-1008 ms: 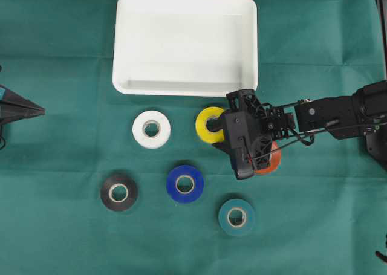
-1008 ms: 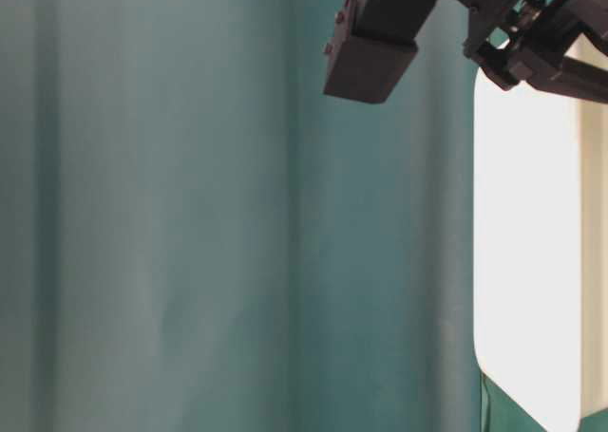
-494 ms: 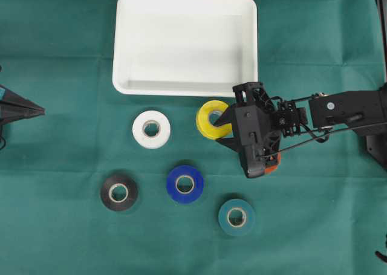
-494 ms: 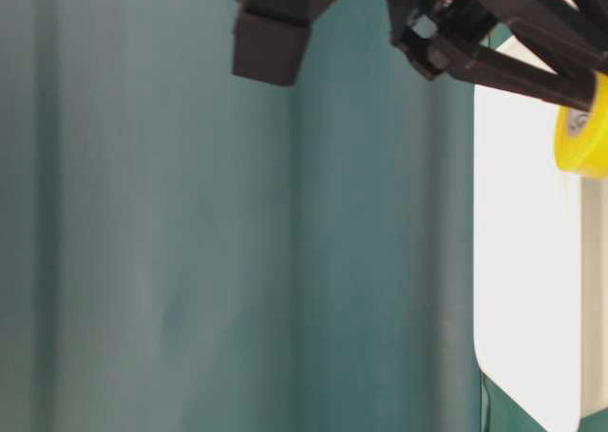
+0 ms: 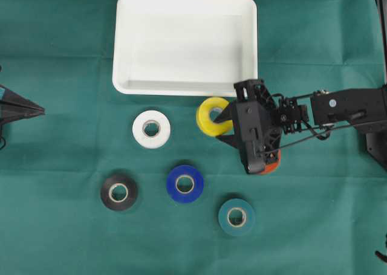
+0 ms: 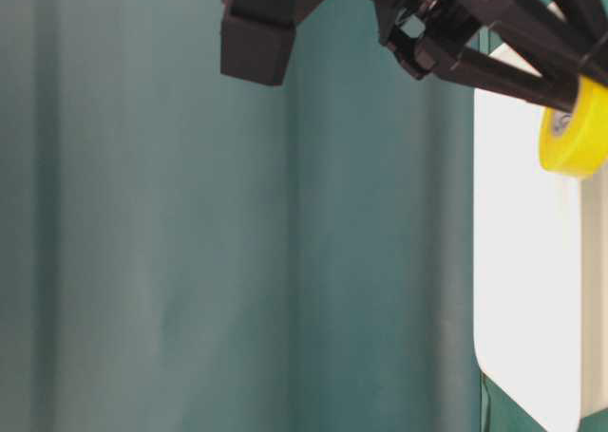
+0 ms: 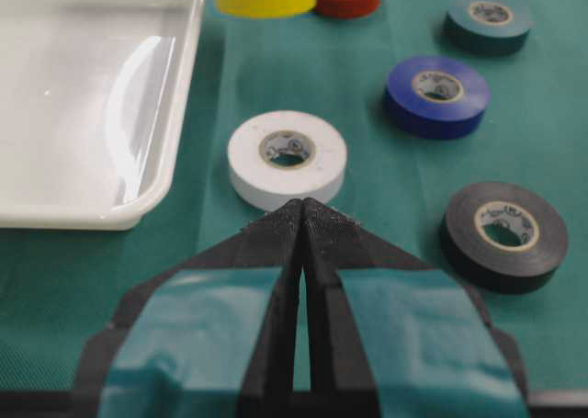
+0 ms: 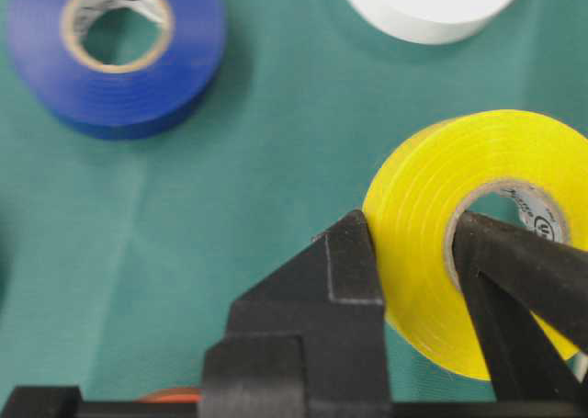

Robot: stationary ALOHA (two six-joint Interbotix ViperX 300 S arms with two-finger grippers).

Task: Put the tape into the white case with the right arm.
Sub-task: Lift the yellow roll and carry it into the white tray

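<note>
Six tape rolls [image 5: 151, 129]: white, yellow, orange, blue, black, teal. One white case [image 5: 185, 42]. Two arms [image 5: 338, 110].

overhead top-down, table-level side-on, wrist views close

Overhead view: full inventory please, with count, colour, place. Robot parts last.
white case: 1, white, top centre of the table, nothing in it.
yellow tape: 1, yellow, just below the case's lower right corner, pinched through its wall, one finger in the core.
white tape: 1, white, left of the yellow roll, flat.
blue tape: 1, blue, centre, flat.
black tape: 1, black, lower left, flat.
teal tape: 1, dark teal, lowest, flat.
orange tape: 1, orange-red, mostly hidden under the right arm's wrist.
green cloth: 1, green, covers the table.
right gripper: 1, black, shut on the yellow tape.
left gripper: 1, black with light-blue bands, left edge, shut, holding nothing.
</note>
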